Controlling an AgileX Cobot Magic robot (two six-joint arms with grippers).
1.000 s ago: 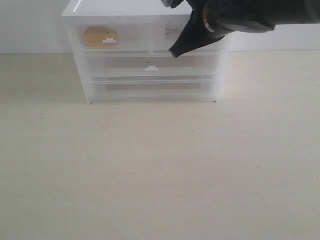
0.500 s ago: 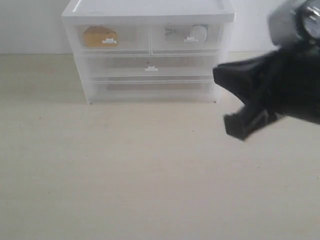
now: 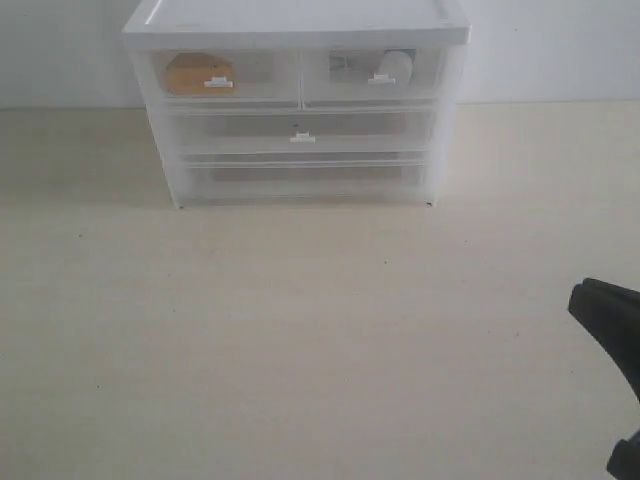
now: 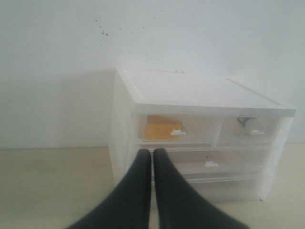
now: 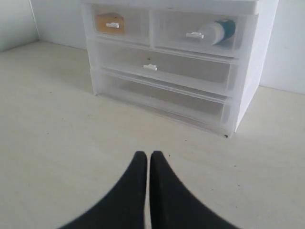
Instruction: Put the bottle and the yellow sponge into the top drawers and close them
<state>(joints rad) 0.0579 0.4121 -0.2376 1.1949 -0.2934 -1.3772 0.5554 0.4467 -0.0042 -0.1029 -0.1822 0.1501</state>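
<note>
Right hand withdrawn, closed empty, left hand closed too, yellow sponge and teal-labelled bottle in shut top drawers

Smooth white plastic on the drawer unit, a soft sheen across its top, and the top drawers are frosted, translucent plastic. Through them the yellow sponge reads as dull, matt foam and the bottle as smooth white plastic with a teal label. The desk is pale, matt and faintly wood-grained, while the left claw and right claw look smooth, matt black.
</note>
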